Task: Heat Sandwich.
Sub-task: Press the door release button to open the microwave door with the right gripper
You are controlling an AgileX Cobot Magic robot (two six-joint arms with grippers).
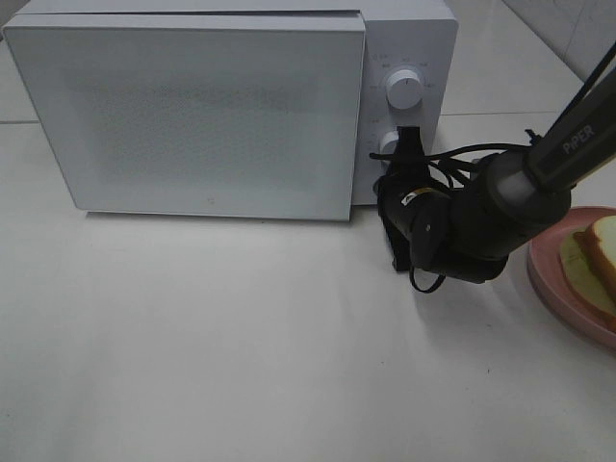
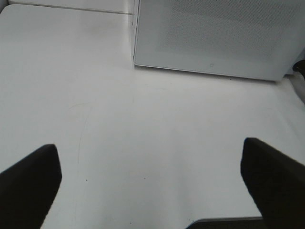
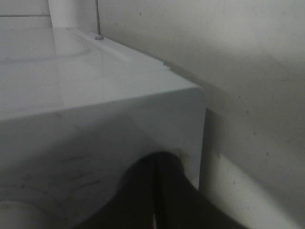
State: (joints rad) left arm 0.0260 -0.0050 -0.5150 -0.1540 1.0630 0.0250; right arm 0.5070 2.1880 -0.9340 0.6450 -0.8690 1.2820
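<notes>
The sandwich [image 1: 603, 252], thick white bread with a tan crust, lies on a round pink plate [image 1: 551, 279] at the table's right edge. A white microwave [image 1: 192, 115] stands at the back, its door facing front and two knobs on the panel to the right. My right gripper [image 1: 409, 135] is shut, its tips at that panel just beside the lower knob [image 1: 389, 144]. In the right wrist view the dark fingers [image 3: 171, 200] are pressed together against the white casing [image 3: 95, 109], with nothing between them. My left gripper [image 2: 152, 191] hangs wide open over bare table and holds nothing.
The upper knob [image 1: 403, 90] sits above the right gripper. Black cables [image 1: 462, 159] loop off the right arm near the panel. The white tabletop [image 1: 241, 337] stretches in front of the microwave [image 2: 214, 38]. A tiled wall stands behind.
</notes>
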